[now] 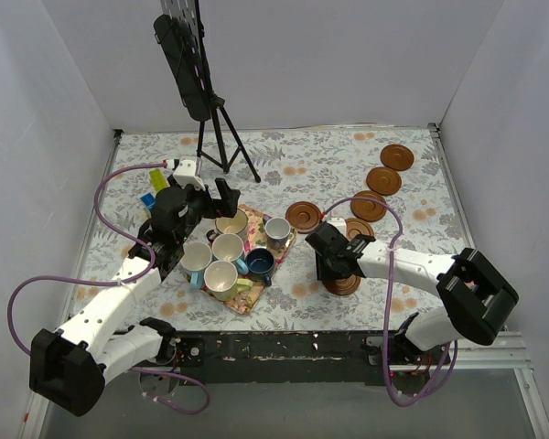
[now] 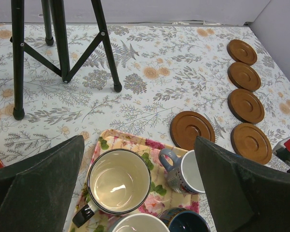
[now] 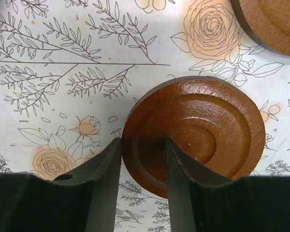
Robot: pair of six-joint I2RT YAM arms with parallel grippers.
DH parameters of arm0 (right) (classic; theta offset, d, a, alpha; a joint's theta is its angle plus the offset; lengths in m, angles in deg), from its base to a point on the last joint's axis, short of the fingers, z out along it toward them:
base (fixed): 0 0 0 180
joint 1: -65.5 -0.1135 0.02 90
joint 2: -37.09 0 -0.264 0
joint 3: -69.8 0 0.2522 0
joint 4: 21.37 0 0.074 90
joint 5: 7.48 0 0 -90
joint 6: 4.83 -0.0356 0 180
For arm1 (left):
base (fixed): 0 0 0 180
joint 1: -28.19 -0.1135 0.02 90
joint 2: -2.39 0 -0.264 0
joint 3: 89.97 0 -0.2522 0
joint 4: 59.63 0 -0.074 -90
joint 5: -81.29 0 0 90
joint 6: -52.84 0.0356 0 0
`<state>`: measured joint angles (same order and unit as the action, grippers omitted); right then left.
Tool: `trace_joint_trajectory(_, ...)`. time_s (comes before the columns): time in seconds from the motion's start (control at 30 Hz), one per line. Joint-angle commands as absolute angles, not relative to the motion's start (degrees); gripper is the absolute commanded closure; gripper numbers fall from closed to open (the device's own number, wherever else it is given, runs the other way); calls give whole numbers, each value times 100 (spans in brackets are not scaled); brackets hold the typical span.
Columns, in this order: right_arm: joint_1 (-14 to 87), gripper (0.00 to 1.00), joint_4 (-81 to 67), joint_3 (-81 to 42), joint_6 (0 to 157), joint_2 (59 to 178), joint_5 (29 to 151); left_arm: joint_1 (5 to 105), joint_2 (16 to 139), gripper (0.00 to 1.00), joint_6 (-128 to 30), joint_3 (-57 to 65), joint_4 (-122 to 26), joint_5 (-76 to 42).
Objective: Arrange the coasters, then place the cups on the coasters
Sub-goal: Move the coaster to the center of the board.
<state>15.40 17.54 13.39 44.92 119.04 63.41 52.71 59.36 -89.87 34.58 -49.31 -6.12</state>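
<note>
Right hand (image 3: 142,144) pinches the near-left rim of a coaster (image 3: 208,125); open tabletop (image 3: 63,38) lies ahead and left. Left hand (image 2: 139,145) stands wide, cream cup (image 2: 118,182) just ahead.

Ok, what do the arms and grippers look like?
The left arm and right arm have white links with black joints and bases. A purple cable loops along each. The left gripper and right gripper are black, with broad matte fingers.

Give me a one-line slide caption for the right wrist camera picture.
Right arm's fingers pinch the rim of a brown coaster over the floral tablecloth, a second coaster just beyond.
</note>
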Motion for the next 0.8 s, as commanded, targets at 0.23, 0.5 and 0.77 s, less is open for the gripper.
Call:
trace_joint_trajectory(0.23, 1778, 65, 1050, 1377, 4517, 12357, 6688, 5289, 5917, 2, -8910, 3487, -4965, -519)
trace_joint_trajectory(0.5, 1997, 65, 1058, 1420, 4641, 12226, 6591, 5289, 5917, 2, -8901, 3478, -4965, -502)
trace_joint_trajectory(0.77, 2086, 65, 1076, 1491, 4693, 12173, 6548, 5289, 5943, 2, -8910, 3478, -4965, -510)
